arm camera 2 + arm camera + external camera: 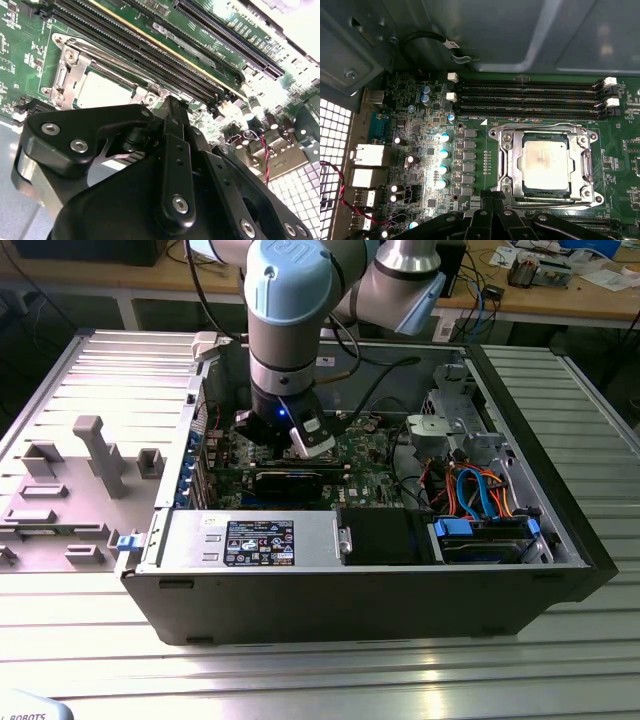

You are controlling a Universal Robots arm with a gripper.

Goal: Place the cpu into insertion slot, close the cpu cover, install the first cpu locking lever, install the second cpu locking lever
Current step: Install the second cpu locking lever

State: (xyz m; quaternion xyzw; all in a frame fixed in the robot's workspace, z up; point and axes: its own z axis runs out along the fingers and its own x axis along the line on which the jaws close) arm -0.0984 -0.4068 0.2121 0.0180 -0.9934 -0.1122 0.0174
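Silver-grey chip: the cpu (542, 162), a flat square with a shiny metal top, lies level inside the insertion slot (535, 192), the square socket with a dark floor and a metal rim.
Silver frame: the cpu cover (512, 165), a thin metal plate with a large square window, looks folded down over the socket, its bars around the chip's edges.
Wire levers: one thin steel locking lever (540, 126) runs along the socket edge that faces the long black memory slots (525, 97). A second lever (588, 167) lies along the opposite socket edge. I cannot tell whether either is hooked under its catch.
Gripper: the black metal gripper (492, 199) hangs just beside the socket, by one corner. Its fingers are drawn narrow together with nothing between them.
Wider setting: in the exterior view the arm reaches down into the open black computer case (350, 590), and the gripper (300, 440) is low over the green motherboard (370, 455).
Step, as judged: chip placed and cover down, so the work is at the levers.
Doing it well: push with the narrow fingertips on the lever's bent handle, not on the frame or the chip. Sweep it down and sideways under its hook with steady pressure, and keep clear of the small capacitors beside the socket.
Risk: a tip that slips off the wire could scrape the board near the socket.
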